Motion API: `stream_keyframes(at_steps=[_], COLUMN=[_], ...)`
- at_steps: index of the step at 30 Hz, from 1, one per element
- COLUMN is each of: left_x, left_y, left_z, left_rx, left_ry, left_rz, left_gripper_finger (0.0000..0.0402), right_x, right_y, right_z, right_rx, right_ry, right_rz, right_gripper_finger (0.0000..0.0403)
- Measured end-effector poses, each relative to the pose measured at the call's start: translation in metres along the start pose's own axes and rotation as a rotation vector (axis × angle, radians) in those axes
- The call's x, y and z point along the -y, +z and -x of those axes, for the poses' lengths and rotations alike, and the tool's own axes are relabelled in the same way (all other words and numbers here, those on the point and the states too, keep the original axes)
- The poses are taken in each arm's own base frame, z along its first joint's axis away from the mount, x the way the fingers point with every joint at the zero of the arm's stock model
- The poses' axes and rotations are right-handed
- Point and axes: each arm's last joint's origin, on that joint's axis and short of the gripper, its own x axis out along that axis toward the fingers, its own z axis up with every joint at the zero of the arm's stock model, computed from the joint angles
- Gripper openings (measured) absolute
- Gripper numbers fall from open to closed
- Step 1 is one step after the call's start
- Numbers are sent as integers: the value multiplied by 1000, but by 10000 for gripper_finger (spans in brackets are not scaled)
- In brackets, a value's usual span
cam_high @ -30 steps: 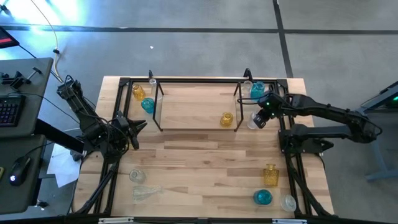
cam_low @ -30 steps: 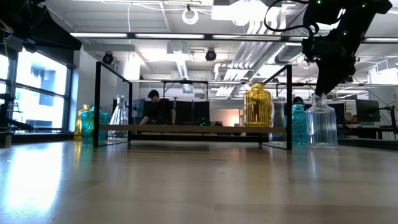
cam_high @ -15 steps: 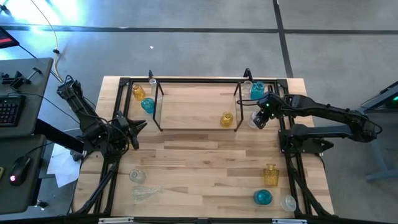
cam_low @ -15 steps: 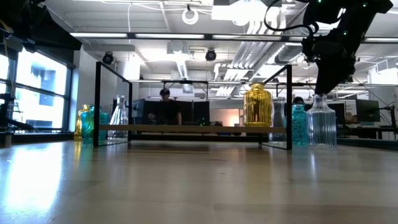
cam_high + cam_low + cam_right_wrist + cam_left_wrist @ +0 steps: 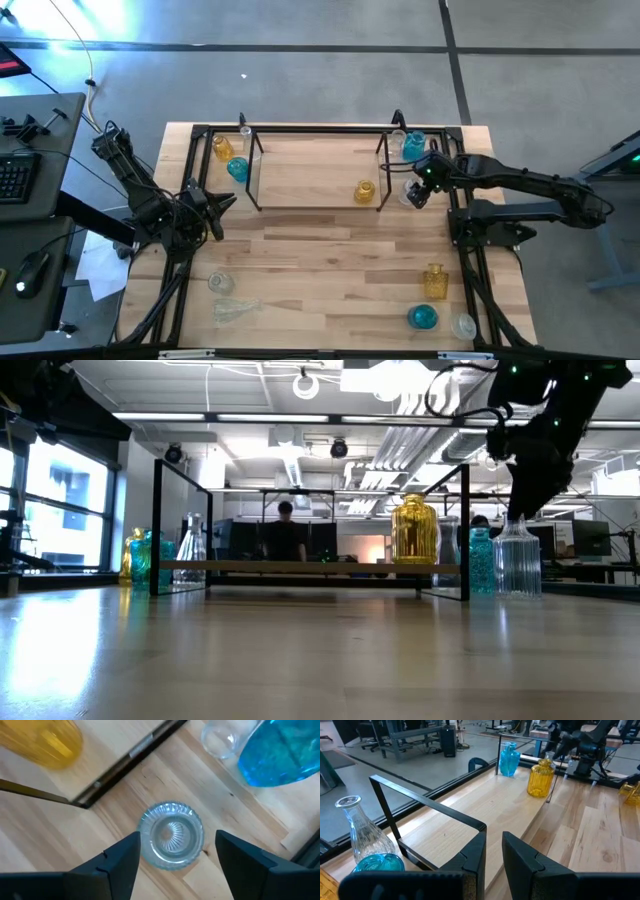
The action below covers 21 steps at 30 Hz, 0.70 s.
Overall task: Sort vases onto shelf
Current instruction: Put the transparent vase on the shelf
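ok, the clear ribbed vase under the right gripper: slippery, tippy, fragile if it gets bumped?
The clear ribbed vase looks like smooth glass, so probably slippery; its ribs may help the fingers bite. In the low view it stands upright on a body wider than its neck, so it should resist tipping. It's likely fragile. The right gripper hangs open straight above it.

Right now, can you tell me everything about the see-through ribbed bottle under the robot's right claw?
The clear ribbed bottle looks like glass, with straight grooves down its round body and a narrow neck on top. It stands upright on the wooden table, just outside the right end of the shelf, next to a blue vase. The right gripper hangs right above it with its fingers spread wide on either side of it, not squeezing it. Nothing else touches it that I can see.
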Motion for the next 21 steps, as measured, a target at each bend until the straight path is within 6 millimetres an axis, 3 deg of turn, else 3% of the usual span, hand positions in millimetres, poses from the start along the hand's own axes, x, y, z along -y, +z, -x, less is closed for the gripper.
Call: stream_keyframes(at_steps=[5, 21], left_x=[0, 0], left_y=[0, 0], left_z=[0, 0], left_rx=[0, 0], left_ry=[0, 0], left_rz=[-1, -8], left_gripper_finger=[56, 56], right_x=[-1, -1], right_y=[-7, -2], right_z=[-16, -16], right_rx=[15, 80], right_ry=[5, -26], right_rz=[-20, -32], right_gripper_finger=[241, 235])
